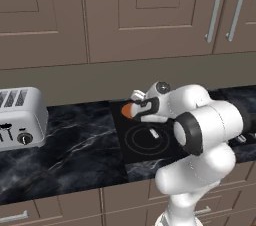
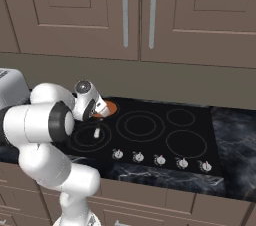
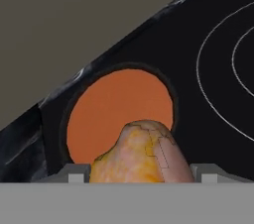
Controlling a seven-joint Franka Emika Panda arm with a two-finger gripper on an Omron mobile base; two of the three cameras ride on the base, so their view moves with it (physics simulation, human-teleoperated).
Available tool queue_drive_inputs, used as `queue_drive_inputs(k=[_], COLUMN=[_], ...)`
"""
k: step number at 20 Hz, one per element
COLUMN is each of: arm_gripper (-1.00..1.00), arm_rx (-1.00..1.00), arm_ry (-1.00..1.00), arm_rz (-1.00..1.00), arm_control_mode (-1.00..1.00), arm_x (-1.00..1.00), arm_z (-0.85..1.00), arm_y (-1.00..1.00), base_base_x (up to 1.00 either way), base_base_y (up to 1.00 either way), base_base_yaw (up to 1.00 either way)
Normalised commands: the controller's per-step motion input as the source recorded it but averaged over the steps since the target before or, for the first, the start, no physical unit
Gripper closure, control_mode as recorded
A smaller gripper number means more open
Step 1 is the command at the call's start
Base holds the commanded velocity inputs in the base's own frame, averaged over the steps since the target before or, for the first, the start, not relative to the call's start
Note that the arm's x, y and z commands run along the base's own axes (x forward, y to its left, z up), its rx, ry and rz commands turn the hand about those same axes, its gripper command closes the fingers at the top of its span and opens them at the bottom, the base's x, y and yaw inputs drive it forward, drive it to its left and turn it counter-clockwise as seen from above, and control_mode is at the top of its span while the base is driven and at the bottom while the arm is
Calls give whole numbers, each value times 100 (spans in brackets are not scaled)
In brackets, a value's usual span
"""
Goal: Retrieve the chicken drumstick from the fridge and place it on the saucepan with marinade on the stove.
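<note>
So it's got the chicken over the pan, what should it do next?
Probably lower a little and open. In the hand view the chicken drumstick sits between the end effector tips, with the saucepan with marinade right beyond it on the stove, so it looks lined up for release.

So there's a silver toaster (image 1: 20,117) sitting on the dark marbled tabletop (image 1: 80,145) off to the left, black knob and lever facing out, and its corner is peeking in at the left edge of the right base view too. Brown cabinet doors (image 1: 145,10) are hanging above, with a pair of grey bar handles (image 2: 138,14) running upright side by side where two doors meet. A plain grey-brown wall strip (image 2: 175,82) is running between the cabinets and the tabletop. Below the tabletop, more brown drawers (image 1: 50,210) are showing, one with a light handle (image 1: 12,216).
</note>
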Motion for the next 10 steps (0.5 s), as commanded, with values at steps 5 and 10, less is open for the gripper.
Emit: queue_drive_inputs(k=[5,10], arm_gripper=[100,100], arm_rx=[0,0], arm_ry=[0,0], arm_rz=[0,0], arm_control_mode=[-100,-100], arm_x=[58,56], arm_z=[-18,-21], arm_y=[6,2], base_base_x=[0,0], base_base_y=[0,0], base_base_yaw=[0,0])
